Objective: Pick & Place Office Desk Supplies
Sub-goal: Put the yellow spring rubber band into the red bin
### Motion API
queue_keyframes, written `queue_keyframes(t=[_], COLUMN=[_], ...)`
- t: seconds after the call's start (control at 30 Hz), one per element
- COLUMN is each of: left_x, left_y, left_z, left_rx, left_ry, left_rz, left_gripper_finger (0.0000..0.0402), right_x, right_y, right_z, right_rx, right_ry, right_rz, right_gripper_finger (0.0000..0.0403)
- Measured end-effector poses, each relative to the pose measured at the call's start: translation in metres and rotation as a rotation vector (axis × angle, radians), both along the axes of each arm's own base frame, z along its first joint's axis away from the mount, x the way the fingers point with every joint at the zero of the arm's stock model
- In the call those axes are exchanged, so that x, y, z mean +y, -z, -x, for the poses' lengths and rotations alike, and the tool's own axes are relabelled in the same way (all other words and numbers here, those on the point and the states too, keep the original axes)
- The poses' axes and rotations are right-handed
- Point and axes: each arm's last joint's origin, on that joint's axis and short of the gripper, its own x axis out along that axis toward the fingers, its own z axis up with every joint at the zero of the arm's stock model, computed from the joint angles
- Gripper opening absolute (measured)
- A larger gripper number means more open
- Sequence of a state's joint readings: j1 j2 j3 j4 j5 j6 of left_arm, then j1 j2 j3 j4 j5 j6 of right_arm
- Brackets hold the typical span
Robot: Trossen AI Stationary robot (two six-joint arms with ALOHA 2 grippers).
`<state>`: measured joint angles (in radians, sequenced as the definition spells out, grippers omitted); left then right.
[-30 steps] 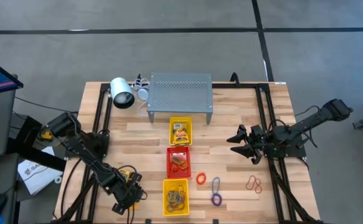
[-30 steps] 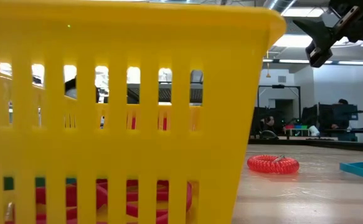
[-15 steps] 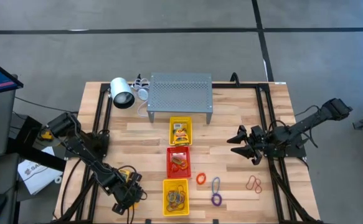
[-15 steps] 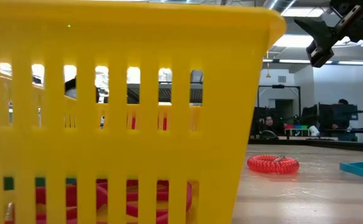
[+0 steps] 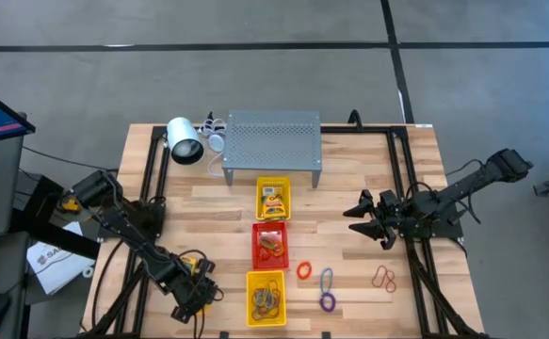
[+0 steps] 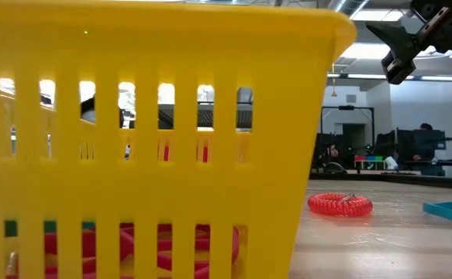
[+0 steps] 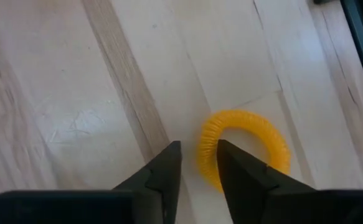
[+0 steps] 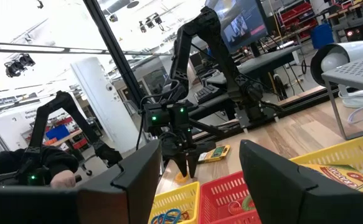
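The left gripper (image 7: 197,168) hung low over the wooden table (image 5: 217,202) near its front left corner, its two fingers drawn close around the near edge of a yellow coiled ring (image 7: 243,149) lying flat on the boards, though whether they actually pinched it could not be told. The right gripper (image 5: 366,218) hovered spread and empty above the table's right half, with orange (image 5: 303,270), purple (image 5: 327,301) and brown (image 5: 383,277) loops on the table nearby.

Your wooden table (image 5: 217,202) carries three trays in a row, yellow (image 5: 274,200), red (image 5: 270,244), yellow (image 5: 266,297), left of the right gripper (image 5: 363,218); a yellow coil ring (image 7: 243,149) lies at the left gripper (image 5: 191,303)
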<state>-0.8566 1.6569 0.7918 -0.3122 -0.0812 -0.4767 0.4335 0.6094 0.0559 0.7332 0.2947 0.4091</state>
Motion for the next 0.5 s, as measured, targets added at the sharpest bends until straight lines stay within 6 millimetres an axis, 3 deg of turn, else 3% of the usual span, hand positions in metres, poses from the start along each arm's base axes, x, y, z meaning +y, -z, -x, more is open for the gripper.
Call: queue_keyframes(t=[0.5], left_x=[0.0011], left_y=[-0.0003], left_z=[-0.0022], left_rx=[0.004], left_ry=[-0.019], left_rz=[0.017], left_gripper_finger=[0.0022], right_x=[0.0000], right_y=[0.0000], right_z=[0.0000], right_rx=[0.000], right_ry=[0.000], right_rz=[0.000], right_gripper_finger=[0.0214])
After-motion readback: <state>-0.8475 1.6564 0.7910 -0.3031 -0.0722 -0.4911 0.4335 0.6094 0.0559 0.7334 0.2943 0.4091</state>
